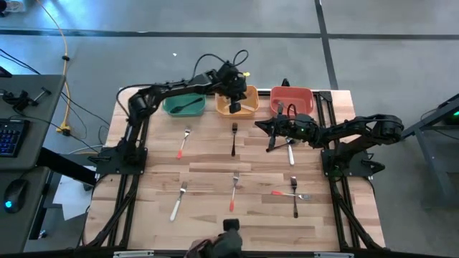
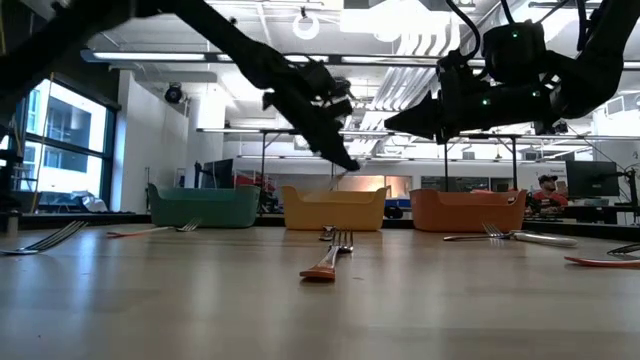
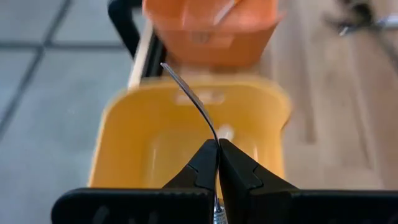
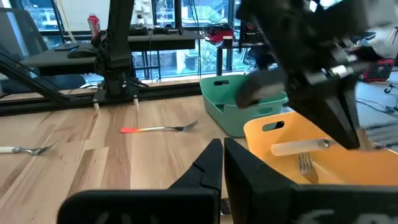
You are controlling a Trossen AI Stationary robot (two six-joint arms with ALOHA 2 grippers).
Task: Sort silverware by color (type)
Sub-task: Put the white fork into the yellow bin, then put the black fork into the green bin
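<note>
My tabletop has three bins along its 12 o'clock edge. Left end effector grips a fork above the yellow bin; right end effector clenched, empty. Seven forks lie loose.

Both arms are matte black, jointed, with black cables looping above; the fingers are dark tapered wedges.

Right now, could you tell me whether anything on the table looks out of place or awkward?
Near the front right, a red-handled fork and a black-handled fork lie crossed, touching. Elsewhere, the left gripper holds a fork over the yellow bin.
</note>
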